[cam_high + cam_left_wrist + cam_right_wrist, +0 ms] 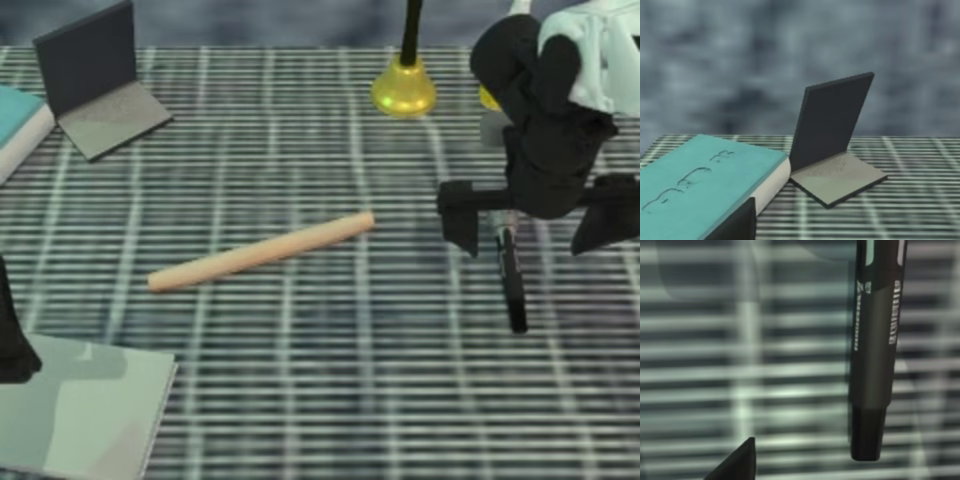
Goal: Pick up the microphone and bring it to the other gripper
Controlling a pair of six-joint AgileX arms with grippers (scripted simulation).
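The microphone [512,282] lies on the striped table at the right, its slim black handle pointing toward the front edge. Its head end is mostly hidden under my right arm. My right gripper [532,225] hangs open just above it, one finger on each side of the handle and neither touching it. In the right wrist view the handle [872,365] fills the frame close up, with one fingertip [740,465] off to its side. My left arm [12,340], with the other gripper, stays parked at the table's left edge, and one of its fingertips [742,222] shows in the left wrist view.
A tan wooden rod [262,252] lies slanted mid-table. A yellow bell [404,88] stands at the back, left of my right arm. An open laptop [95,85] and a teal book [20,120] sit at the back left, and a grey-green book [80,410] at the front left.
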